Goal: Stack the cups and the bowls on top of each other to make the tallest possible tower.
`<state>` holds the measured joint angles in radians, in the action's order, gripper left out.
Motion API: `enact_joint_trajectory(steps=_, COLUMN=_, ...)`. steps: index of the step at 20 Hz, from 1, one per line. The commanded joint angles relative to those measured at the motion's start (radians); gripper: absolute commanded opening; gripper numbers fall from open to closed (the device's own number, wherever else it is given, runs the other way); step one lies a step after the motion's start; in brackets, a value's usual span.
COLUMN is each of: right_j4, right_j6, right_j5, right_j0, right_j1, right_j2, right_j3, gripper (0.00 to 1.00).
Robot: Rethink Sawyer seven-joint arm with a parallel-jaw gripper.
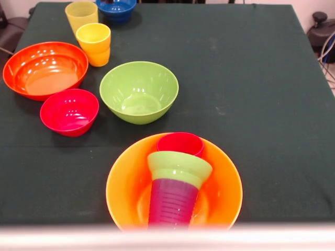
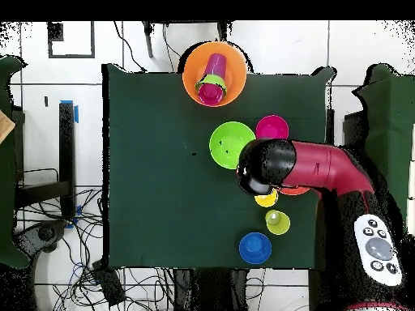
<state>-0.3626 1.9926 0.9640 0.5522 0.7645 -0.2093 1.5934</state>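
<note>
The large yellow-orange bowl stands at the table's near edge. In that bowl the purple ribbed cup (image 1: 172, 205) (image 2: 216, 63) lies on its side, with the small green bowl (image 1: 179, 166) (image 2: 213, 83) at its mouth and the red-pink cup (image 1: 180, 143) (image 2: 209, 95) beyond. The large green bowl (image 1: 138, 91) (image 2: 231, 144) sits mid-table. The front view shows none of the arm. In the overhead view the red arm's black end covers the gripper (image 2: 261, 172), beside the large green bowl and over the yellow-orange cup (image 1: 93, 44) (image 2: 266, 199).
The small red-pink bowl (image 1: 69, 111) (image 2: 271, 127) and the wide orange-red bowl (image 1: 45, 69) (image 2: 297, 192) lie at the front view's left. Behind them stand the pale yellow cup (image 1: 81, 15) (image 2: 277, 221) and the blue bowl (image 1: 116, 9) (image 2: 254, 247). The arm (image 2: 324, 166) spans that side.
</note>
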Motion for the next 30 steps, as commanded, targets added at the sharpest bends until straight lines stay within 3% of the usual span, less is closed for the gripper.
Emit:
enact_joint_trajectory(steps=1, right_j4=0.004, right_j6=-0.176, right_j5=0.115, right_j0=-0.026, right_j1=-0.036, right_j2=-0.124, right_j3=-0.087, gripper=0.0)
enact_joint_trajectory(steps=6, right_j4=-0.02, right_j6=-0.164, right_j5=0.042, right_j0=-0.02, right_j1=-0.092, right_j2=-0.137, right_j3=-0.121, gripper=0.0)
enact_joint_trajectory(steps=10, right_j4=-0.043, right_j6=-0.158, right_j5=-0.057, right_j0=-0.012, right_j1=-0.077, right_j2=-0.145, right_j3=-0.088, gripper=0.0)
enact_joint_trajectory(steps=11, right_j4=-0.051, right_j6=-0.157, right_j5=-0.084, right_j0=-0.009, right_j1=-0.071, right_j2=-0.147, right_j3=-0.075, gripper=1.0)
enact_joint_trajectory(steps=15, right_j4=-0.07, right_j6=-0.135, right_j5=-0.207, right_j0=0.008, right_j1=-0.07, right_j2=-0.155, right_j3=-0.013, gripper=1.0)
enact_joint_trajectory(steps=23, right_j4=-0.086, right_j6=-0.133, right_j5=-0.293, right_j0=0.019, right_j1=-0.064, right_j2=-0.142, right_j3=0.054, gripper=1.0)
enact_joint_trajectory(steps=30, right_j4=-0.103, right_j6=-0.108, right_j5=-0.353, right_j0=0.015, right_j1=-0.102, right_j2=-0.124, right_j3=0.068, gripper=1.0)
